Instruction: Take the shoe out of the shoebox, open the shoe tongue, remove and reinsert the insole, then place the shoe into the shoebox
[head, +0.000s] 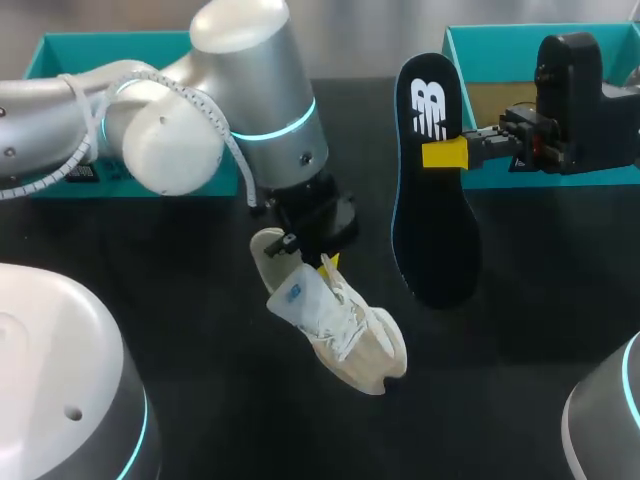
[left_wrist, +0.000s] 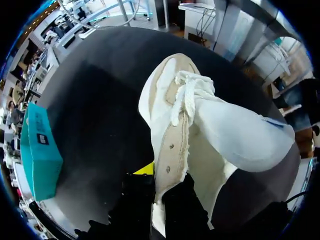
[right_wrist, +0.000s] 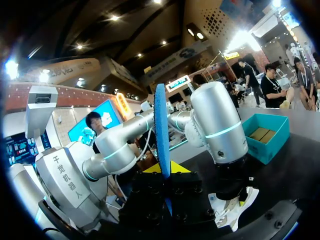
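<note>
Closest to the head camera, white arm housings are crowding the lower corners of the frame. Past them I am holding the shoe at centre over the black table. My left gripper is clamping its side wall near the heel, one finger inside and one outside, and the toe is tipping down toward lower right. I cannot tell whether the toe is touching the table.

My right gripper is pinching the dark insole near its upper end. The insole is hanging upright at centre right, apart from the shoe.

By my reading, I am sitting mid-task. The shoe is out of the shoebox, the tongue is flopping open, and the insole is out. Sliding the insole back in and boxing the shoe are what is remaining.

For room, bare table is lying open between shoe and insole, so I am judging a swing toward the shoe's opening as unobstructed. The shoebox wall at upper right is sitting just behind my right gripper. My left arm is overhanging a second teal box half at upper left, and I would be minding both edges.
</note>
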